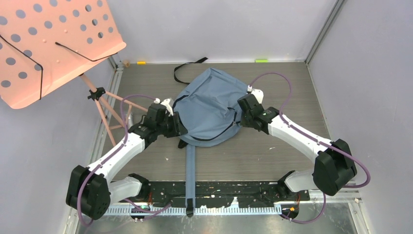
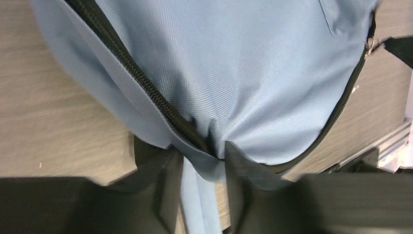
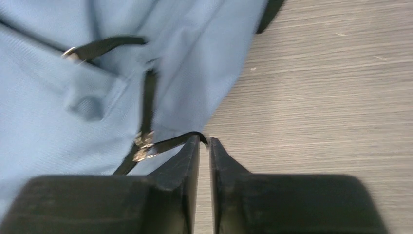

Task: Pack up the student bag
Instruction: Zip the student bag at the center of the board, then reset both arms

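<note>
So the large soft grey-blue fabric backpack point(image 1: 209, 105) is lying flat on the grey wood-grain tabletop point(image 1: 272, 151), right between the two pincers. The left pincer point(image 2: 204, 163) is clamped on a bunched fold at the bag's edge. The black zipper line point(image 2: 141, 83) runs away ahead of it to its left, and a flat blue strap point(image 2: 197, 204) passes back between its fingers. The right pincer point(image 3: 204, 145) has its fingers almost together, and as far as I can see the thin black zipper pull cord point(image 3: 170, 141) is pinched at the tips. The small metal slider point(image 3: 141, 146) sits just left of them, with tabletop off to the right.
</note>
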`<state>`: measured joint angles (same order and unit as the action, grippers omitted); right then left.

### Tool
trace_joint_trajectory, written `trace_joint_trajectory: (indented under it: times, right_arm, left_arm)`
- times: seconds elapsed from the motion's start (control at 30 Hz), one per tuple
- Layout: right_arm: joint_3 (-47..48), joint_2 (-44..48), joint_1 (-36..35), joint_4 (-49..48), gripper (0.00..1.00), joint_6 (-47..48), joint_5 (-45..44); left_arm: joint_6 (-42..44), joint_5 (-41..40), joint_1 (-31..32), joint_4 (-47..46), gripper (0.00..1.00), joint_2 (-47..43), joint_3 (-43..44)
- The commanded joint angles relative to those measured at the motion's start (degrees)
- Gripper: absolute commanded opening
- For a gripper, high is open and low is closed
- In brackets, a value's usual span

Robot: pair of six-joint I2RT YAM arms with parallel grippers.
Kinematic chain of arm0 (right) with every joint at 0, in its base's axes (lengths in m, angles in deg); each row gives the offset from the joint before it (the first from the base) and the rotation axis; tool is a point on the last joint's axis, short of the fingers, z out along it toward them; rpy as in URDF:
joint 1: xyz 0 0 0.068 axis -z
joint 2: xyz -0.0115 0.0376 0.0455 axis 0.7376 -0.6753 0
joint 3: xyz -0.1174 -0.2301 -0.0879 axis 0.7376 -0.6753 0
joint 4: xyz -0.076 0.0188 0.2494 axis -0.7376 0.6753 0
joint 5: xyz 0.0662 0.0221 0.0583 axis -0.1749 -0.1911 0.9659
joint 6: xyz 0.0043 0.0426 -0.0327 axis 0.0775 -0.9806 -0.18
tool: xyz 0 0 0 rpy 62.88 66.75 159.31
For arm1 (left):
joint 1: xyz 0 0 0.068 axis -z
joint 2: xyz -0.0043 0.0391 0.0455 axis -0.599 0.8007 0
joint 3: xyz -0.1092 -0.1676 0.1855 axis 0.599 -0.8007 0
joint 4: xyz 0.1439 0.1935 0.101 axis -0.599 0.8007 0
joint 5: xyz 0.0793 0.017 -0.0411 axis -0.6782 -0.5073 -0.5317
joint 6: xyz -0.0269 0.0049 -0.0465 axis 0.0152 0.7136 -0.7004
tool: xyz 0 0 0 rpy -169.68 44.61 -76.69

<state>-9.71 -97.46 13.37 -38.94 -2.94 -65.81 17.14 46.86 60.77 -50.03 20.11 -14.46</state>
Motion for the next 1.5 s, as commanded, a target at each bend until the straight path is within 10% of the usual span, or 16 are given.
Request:
trace_joint_trajectory:
  times: [0.0, 0.1, 0.33, 0.7, 1.47]
  right_arm:
    - [2.0, 2.6, 3.2, 3.0, 0.36, 6.5, -8.7]
    - [1.7, 4.6, 3.2, 2.9, 0.63, 9.3, -9.1]
    - [1.7, 11.8, 3.7, 4.2, 0.92, 13.0, -9.1]
    - [1.6, 30.4, 7.2, 3.7, 0.99, 15.5, -6.7]
    - [-10.0, 48.8, 7.3, -4.5, 0.99, 19.0, -16.4]
  left_arm:
    - [4.6, -3.6, -1.9, 5.8, 0.62, -2.9, 1.0]
    - [5.3, -4.6, -1.9, 7.0, 0.88, -3.3, 1.7]
    - [8.0, -7.7, -3.1, 11.9, 1.00, -5.5, 5.7]
    - [22.7, -24.5, -4.9, 23.6, 1.00, -17.5, 20.0]
    - [26.3, -28.0, -4.9, 15.5, 1.00, -33.1, 9.8]
